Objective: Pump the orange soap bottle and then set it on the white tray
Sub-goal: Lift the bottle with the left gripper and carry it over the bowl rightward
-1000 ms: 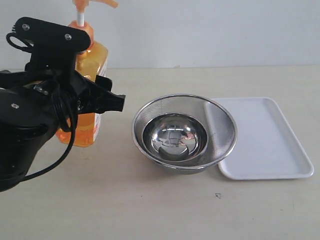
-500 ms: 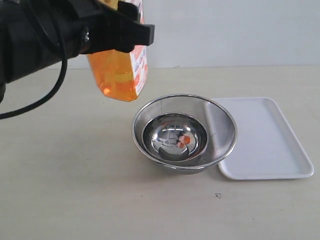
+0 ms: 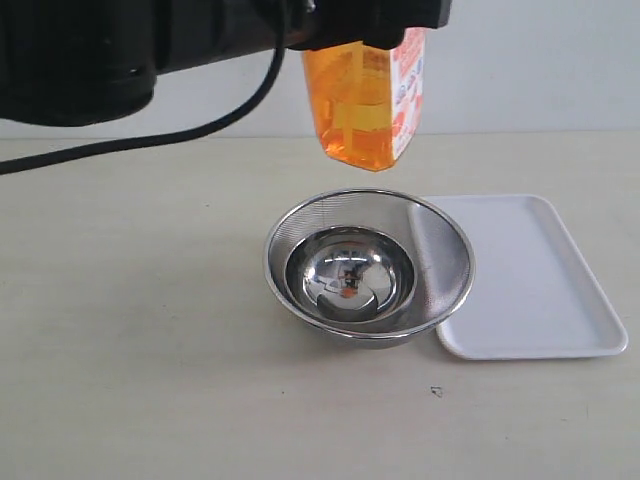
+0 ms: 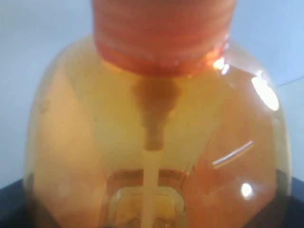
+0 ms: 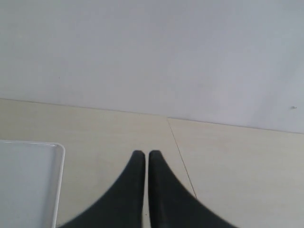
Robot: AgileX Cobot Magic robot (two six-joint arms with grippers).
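Note:
The orange soap bottle (image 3: 362,98) hangs high in the air over the far rim of the steel mesh bowl. Only its translucent lower body and white-and-red label show; the pump head is cut off by the top edge. My left gripper (image 3: 372,22) is shut on its upper body. In the left wrist view the bottle (image 4: 152,137) fills the frame and the dark fingers show at both lower corners. The white tray (image 3: 535,300) lies flat on the table to the right of the bowl, with nothing on it. My right gripper (image 5: 146,155) is shut and holds nothing, high in the air.
A round steel mesh bowl (image 3: 440,262) with a smaller shiny steel bowl (image 3: 350,277) inside it stands mid-table, overlapping the tray's left edge. The left arm's black body and cable (image 3: 150,140) span the upper left. A pale wall rises behind the table.
The bottle has been lifted from the table at the left and carried up and to the right, now hanging above the mesh bowl. The right gripper is unseen in earlier frames.

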